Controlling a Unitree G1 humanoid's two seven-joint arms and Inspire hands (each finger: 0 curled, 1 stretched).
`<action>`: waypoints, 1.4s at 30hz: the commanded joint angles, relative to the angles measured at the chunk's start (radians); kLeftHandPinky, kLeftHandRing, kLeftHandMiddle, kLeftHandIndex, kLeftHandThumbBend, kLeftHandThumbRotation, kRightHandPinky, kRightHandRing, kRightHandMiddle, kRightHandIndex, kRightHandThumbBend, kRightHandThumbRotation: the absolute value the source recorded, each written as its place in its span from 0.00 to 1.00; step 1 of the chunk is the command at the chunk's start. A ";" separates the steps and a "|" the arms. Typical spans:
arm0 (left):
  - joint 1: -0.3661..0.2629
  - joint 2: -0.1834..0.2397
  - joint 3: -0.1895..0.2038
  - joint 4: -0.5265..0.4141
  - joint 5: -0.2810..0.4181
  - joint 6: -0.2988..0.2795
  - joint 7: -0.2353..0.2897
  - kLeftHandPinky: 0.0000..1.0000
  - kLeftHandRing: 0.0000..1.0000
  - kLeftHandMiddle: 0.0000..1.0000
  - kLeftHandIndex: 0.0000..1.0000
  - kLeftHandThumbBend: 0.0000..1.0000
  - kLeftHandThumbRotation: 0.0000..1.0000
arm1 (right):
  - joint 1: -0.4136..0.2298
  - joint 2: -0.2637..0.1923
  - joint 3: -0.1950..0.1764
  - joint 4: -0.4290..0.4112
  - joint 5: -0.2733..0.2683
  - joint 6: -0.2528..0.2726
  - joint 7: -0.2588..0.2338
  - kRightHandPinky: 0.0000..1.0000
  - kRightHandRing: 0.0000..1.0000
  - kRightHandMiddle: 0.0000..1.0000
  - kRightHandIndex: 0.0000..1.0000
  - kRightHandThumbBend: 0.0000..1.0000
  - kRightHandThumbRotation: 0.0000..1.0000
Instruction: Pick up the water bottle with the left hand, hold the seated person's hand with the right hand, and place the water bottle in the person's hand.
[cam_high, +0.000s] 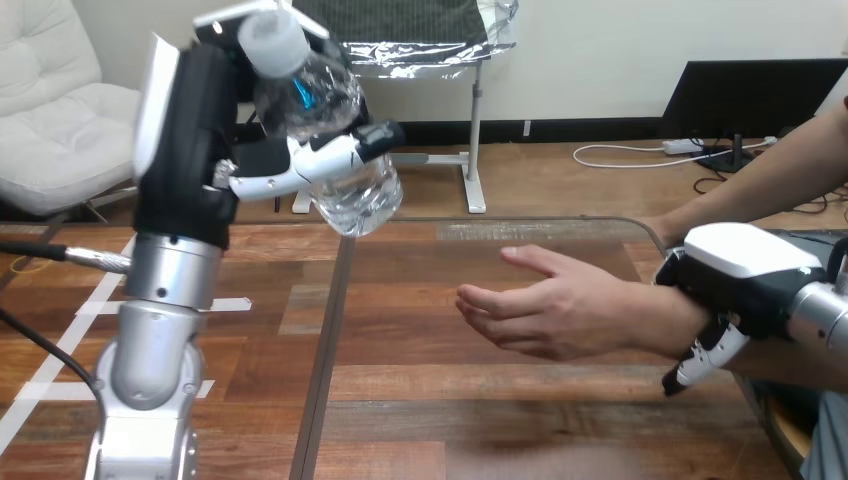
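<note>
My left hand is raised high at the view's left, its fingers curled round a clear plastic water bottle with a white cap. The bottle is tilted, cap up and to the left, well above the table. The person's hand reaches in from the right, thumb up and fingers open, just above the table's middle. My right hand sits over the person's wrist at the right, its fingers curled down round the wrist's near side. The bottle hangs up and to the left of the open hand, apart from it.
The wooden table has a seam running down its middle-left and strips of white tape at the left. The person's forearm slants in from the upper right.
</note>
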 joint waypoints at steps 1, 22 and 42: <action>-0.092 -0.014 -0.014 0.041 0.011 -0.010 0.025 0.23 0.28 0.34 0.37 0.56 0.00 | -0.065 0.023 -0.051 -0.053 0.046 0.029 0.002 0.25 0.29 0.36 0.39 0.86 0.14; -0.177 -0.041 -0.035 0.299 0.033 -0.089 0.067 0.25 0.31 0.37 0.39 0.59 0.00 | -0.092 0.018 -0.091 -0.190 0.098 0.116 0.061 0.27 0.32 0.38 0.40 0.86 0.19; -0.272 -0.076 -0.039 0.547 0.031 -0.186 0.097 0.28 0.34 0.39 0.42 0.62 0.00 | -0.120 0.049 -0.085 -0.228 0.114 0.155 0.072 0.26 0.31 0.36 0.37 0.88 0.18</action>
